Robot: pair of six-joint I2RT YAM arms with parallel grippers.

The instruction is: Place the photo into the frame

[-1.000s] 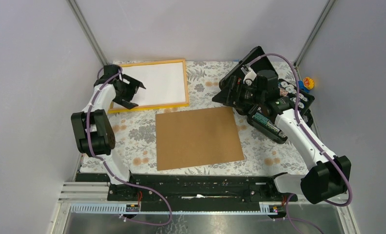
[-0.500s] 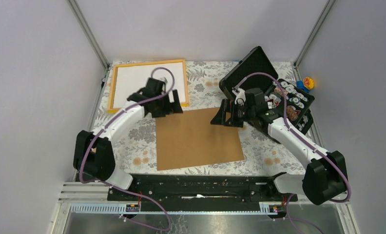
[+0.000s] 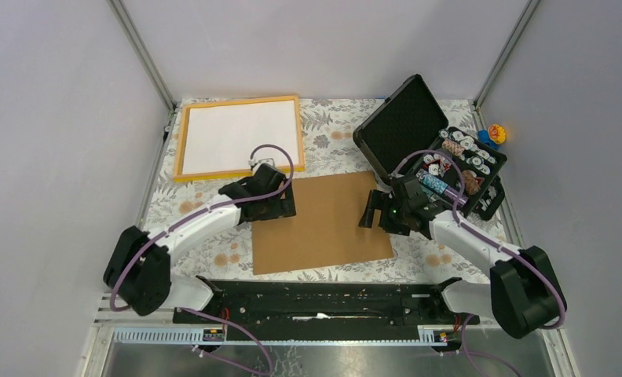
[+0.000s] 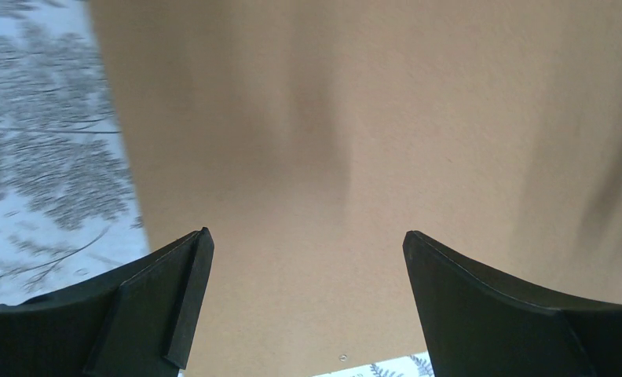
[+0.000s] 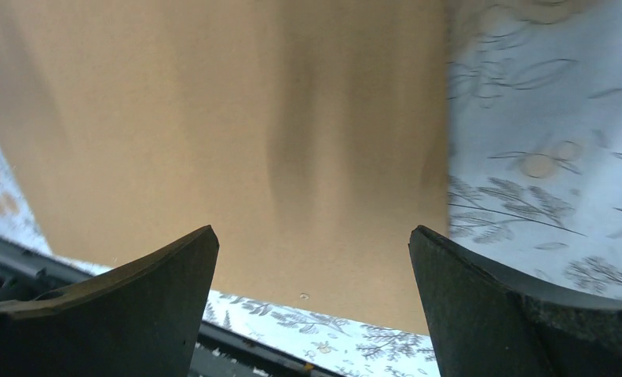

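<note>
the left arm has swung inward and the right arm has come toward the front since the earlier frames: the left gripper (image 3: 283, 206) has left the frame (image 3: 241, 100) and the right gripper (image 3: 373, 212) has come away from the black case (image 3: 402, 126). they now sit over opposite side edges of the brown backing board (image 3: 323, 224). in the wrist views the left gripper (image 4: 306, 236) and right gripper (image 5: 312, 229) each look down on the board with jaws spread wide and nothing between them.

the frame lies flat at the far left of the floral cloth (image 3: 214, 232), close to the left gripper but well apart from the right one, and a white sheet (image 3: 241, 137) fills it. no printed picture shows anywhere. whether that white sheet is the photo lying face down, or the photo is hidden elsewhere, cannot be told.

the step in hand looks like taking hold of the backing board from both sides, most likely to carry it to the frame. the board is thin and lies flush on the cloth, so the next move calls for lowering one finger just outside each edge and working it underneath before closing. lifting evenly on both sides should keep the board from bowing or slipping out.
</note>
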